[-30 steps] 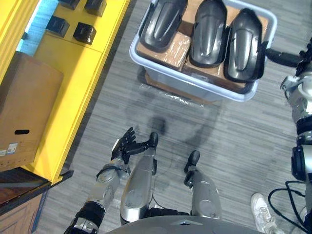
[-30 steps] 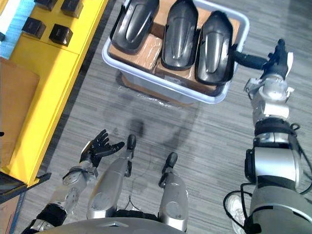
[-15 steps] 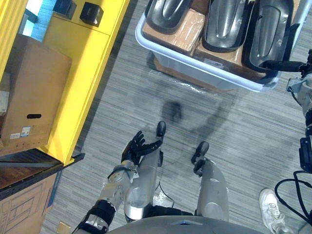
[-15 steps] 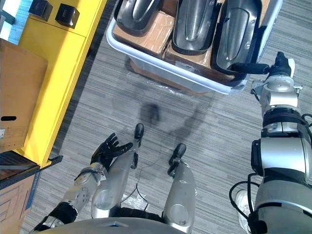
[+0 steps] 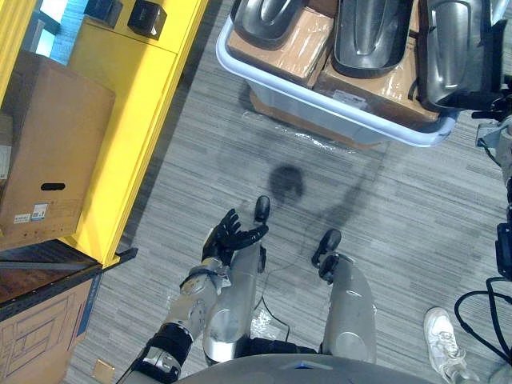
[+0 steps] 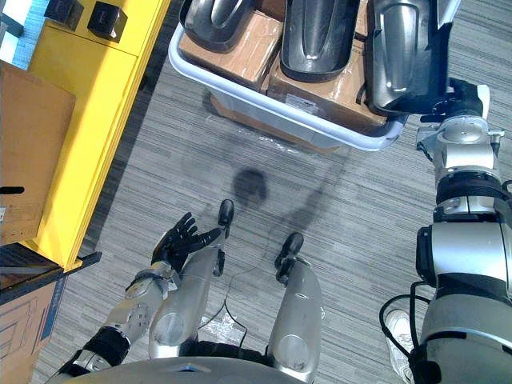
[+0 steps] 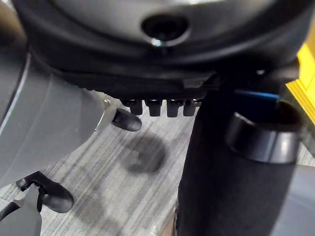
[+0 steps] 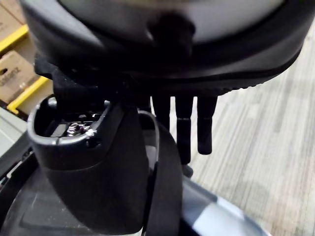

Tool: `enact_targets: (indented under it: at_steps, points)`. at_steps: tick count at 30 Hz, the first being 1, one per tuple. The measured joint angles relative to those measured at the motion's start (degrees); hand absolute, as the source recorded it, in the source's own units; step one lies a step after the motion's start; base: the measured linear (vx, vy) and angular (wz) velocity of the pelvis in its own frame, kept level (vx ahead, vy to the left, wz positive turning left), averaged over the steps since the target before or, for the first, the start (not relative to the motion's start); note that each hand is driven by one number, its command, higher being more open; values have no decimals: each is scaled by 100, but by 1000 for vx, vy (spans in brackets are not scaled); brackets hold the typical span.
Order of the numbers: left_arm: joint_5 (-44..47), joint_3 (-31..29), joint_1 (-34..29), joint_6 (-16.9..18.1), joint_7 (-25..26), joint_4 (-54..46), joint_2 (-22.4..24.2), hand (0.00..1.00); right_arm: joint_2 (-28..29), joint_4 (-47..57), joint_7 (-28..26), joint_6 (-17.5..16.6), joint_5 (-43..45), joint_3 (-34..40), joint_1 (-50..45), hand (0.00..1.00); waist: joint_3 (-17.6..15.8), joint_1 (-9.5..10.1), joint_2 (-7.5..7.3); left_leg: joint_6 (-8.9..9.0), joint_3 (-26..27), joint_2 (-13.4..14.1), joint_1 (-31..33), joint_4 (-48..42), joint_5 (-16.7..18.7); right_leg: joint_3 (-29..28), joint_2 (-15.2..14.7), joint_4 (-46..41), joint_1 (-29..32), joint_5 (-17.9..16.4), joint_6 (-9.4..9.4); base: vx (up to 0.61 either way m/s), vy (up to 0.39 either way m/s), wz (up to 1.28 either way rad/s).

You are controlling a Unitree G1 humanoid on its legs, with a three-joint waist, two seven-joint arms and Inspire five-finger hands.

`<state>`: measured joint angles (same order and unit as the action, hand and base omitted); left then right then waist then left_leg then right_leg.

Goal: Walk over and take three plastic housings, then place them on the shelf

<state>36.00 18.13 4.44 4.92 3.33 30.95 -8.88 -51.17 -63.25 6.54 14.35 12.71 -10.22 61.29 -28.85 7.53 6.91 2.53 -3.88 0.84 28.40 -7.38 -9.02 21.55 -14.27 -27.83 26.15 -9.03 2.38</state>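
Stage: early, first pick not complete. Three dark plastic housings lie side by side in the bin (image 5: 320, 108), on cardboard boxes (image 5: 292, 52): left housing (image 5: 268, 12), middle housing (image 5: 372, 32), right housing (image 5: 456, 56). None is on the yellow shelf (image 5: 136, 104), which stands to the bin's left. Right hand (image 6: 458, 94) is at the bin's near right corner, on the right housing's rim. In its wrist view the rim runs between the thumb and nearly straight fingers (image 8: 188, 129), which I judge a pinch. Left hand (image 6: 180, 240), well short of the bin, is spread with its palm facing inward, holding nothing. Left to do: lift out all three, carry, shelve.
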Motion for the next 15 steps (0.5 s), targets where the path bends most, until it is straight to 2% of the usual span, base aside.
enact_targets:
  at_steps: [3,5,7,8,13,15]
  points:
    - [-1,2,1,0,18,-2,1,100,103,-5,193,68,-2,-1,-44,0,3,5,-1,3,25,13,-68,5,-4,-18,12,1,-51,1,-1,6,-4,-1]
    - [-2,-8,-8,24,30,-2,-1,100,269,-5,654,215,122,14,-134,0,6,17,-6,4,26,20,-188,41,-10,-12,20,25,-171,0,-1,0,0,0]
    - [-1,-9,-9,46,34,-9,-2,100,333,-4,850,264,153,82,-186,0,7,19,-5,3,26,19,-250,74,-26,-5,20,38,-229,1,-1,0,0,0]
    - [-2,-10,-23,51,53,-9,-4,100,433,-5,1081,271,168,312,-252,0,8,9,-6,1,31,19,-324,104,-35,-6,21,62,-297,5,3,0,0,0]
    - [-1,-10,-105,66,101,-37,-42,100,478,-16,1509,194,172,821,-442,0,8,-17,-9,-5,40,20,-683,479,-202,-6,30,153,-512,22,26,15,-4,0]
    - [-5,-12,-289,79,98,-227,-101,100,486,-67,1559,14,174,963,-444,0,7,-84,-11,-5,42,30,-886,646,-261,-4,53,248,-683,39,50,49,-15,0]
